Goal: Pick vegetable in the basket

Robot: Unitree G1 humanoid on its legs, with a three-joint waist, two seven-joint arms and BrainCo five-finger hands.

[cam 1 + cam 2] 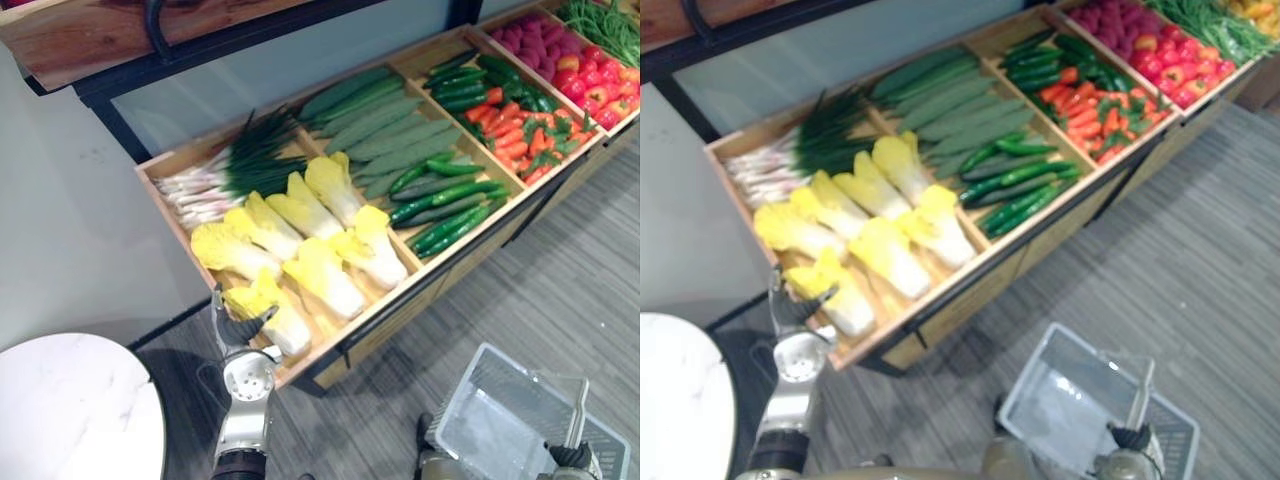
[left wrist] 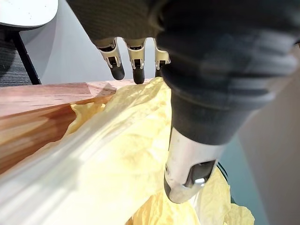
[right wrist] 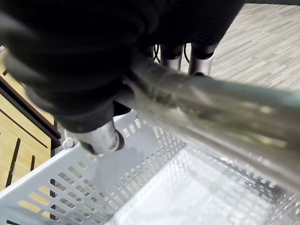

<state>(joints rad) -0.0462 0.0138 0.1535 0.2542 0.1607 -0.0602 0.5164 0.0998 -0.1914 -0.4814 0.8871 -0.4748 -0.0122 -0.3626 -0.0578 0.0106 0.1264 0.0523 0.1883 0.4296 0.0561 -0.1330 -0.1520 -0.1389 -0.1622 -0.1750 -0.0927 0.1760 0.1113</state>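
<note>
Several yellow-and-white napa cabbages lie in the near left compartment of the wooden produce stand (image 1: 420, 290). My left hand (image 1: 243, 328) is at the leafy end of the nearest cabbage (image 1: 278, 318). In the left wrist view its fingers (image 2: 136, 65) reach straight over the yellow leaves (image 2: 117, 154) and its thumb (image 2: 187, 173) hangs on the other side, open. At the lower right a grey plastic basket (image 1: 500, 420) hangs low over the floor. My right hand (image 3: 93, 56) is curled round the basket's handle (image 3: 225, 112), and the basket's inside (image 3: 154, 187) holds nothing.
Other compartments hold spring onions (image 1: 215, 175), long cucumbers (image 1: 380, 125), small green cucumbers (image 1: 450, 205), carrots (image 1: 515, 130) and red peppers (image 1: 590, 80). A round white table (image 1: 70, 410) stands at the lower left. Grey striped floor lies in front of the stand.
</note>
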